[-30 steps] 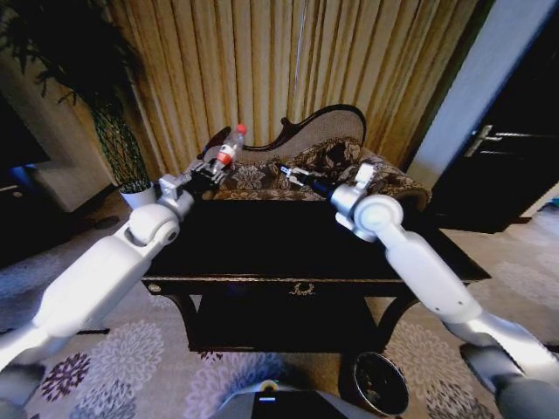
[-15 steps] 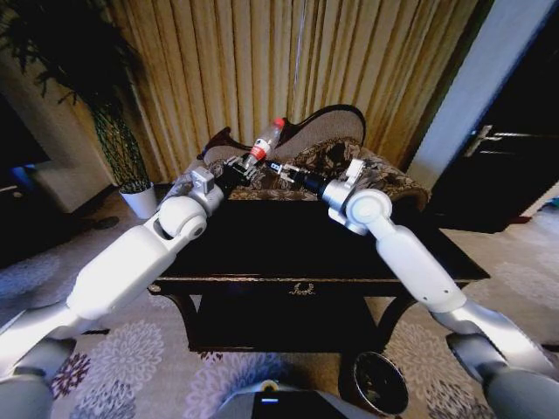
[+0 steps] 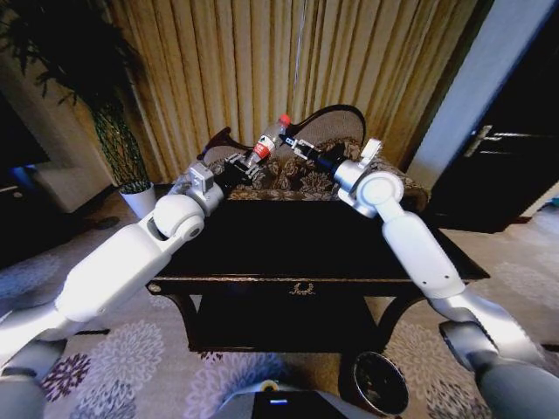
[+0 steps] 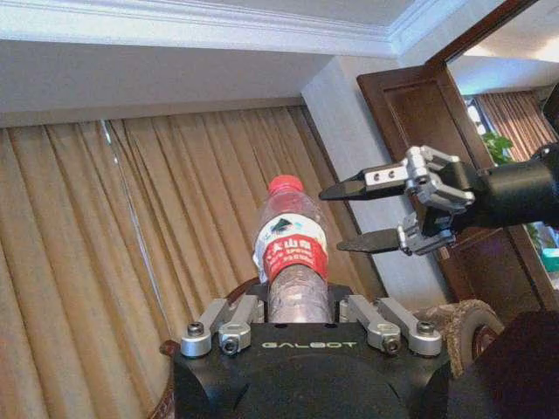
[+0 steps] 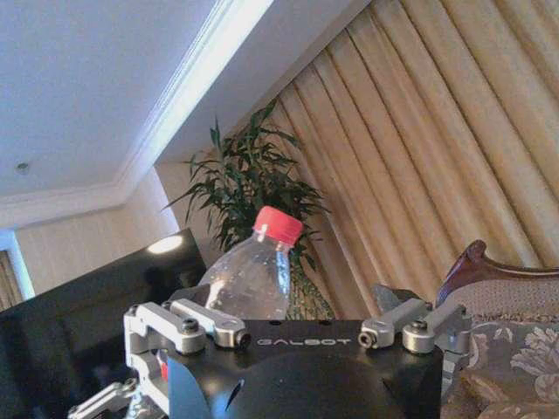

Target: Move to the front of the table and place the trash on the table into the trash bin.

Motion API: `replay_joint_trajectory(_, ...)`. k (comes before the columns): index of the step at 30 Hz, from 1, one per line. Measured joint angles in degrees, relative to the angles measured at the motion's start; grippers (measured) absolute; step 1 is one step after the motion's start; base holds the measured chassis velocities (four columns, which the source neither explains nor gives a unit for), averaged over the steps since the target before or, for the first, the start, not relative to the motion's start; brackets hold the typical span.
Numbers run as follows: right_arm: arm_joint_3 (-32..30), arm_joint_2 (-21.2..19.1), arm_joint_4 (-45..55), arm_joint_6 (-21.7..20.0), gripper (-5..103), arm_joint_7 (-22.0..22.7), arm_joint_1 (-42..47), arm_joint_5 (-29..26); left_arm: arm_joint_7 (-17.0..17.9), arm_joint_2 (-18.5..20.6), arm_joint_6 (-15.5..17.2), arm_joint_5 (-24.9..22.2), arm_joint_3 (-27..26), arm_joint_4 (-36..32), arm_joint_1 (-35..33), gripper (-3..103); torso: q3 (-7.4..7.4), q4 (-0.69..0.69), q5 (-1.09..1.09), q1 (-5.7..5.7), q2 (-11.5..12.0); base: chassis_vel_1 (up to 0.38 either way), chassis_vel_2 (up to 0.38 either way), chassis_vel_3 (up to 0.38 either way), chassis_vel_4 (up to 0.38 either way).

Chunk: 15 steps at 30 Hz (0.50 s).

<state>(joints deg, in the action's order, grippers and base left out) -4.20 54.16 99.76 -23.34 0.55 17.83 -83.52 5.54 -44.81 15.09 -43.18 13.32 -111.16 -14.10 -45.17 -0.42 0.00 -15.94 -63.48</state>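
The trash in hand is a small clear plastic bottle (image 3: 265, 147) with a red label and red cap. My left gripper (image 3: 247, 166) is shut on its lower body and holds it tilted up above the far edge of the dark glossy table (image 3: 262, 240). In the left wrist view the bottle (image 4: 293, 253) stands upright out of the left gripper (image 4: 295, 312). My right gripper (image 3: 298, 146) hangs open just beside the bottle's top. Its two fingers (image 4: 360, 185) are spread, apart from the cap. The dark trash bin (image 3: 381, 382) stands on the carpet by the table's front right leg.
A carved floral sofa (image 3: 327, 161) stands behind the table in front of gold curtains. A plant in a white pot (image 3: 138, 195) is at the back left. A dark door (image 3: 511, 148) is at the right. Patterned carpet (image 3: 131, 358) lies before the table.
My left arm swung the bottle rightward over the table and has nearly stopped. The right gripper rose, ending beside the bottle's cap.
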Motion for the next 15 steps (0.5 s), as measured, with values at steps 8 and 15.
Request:
replay_joint_trajectory(8, -0.3, -1.2, 1.6, -0.3, 100, -0.6, 0.6, -0.5, 0.0, 0.0, 0.0, -0.2, 0.2, -0.1, -0.4, 32, 0.0, 0.01, -0.01, 0.0, 0.0, 0.0, 0.0, 0.0, 0.0)
replay_joint_trajectory(15, 0.5, -1.2, 1.9, -0.5, 100, -0.6, 1.0, -0.3, 0.0, -0.5, 0.0, -0.3, 1.7, -0.7, 1.2, 32, 0.0, 0.01, 0.0, 0.0, 0.0, 0.0, 0.0, 0.0, 0.0)
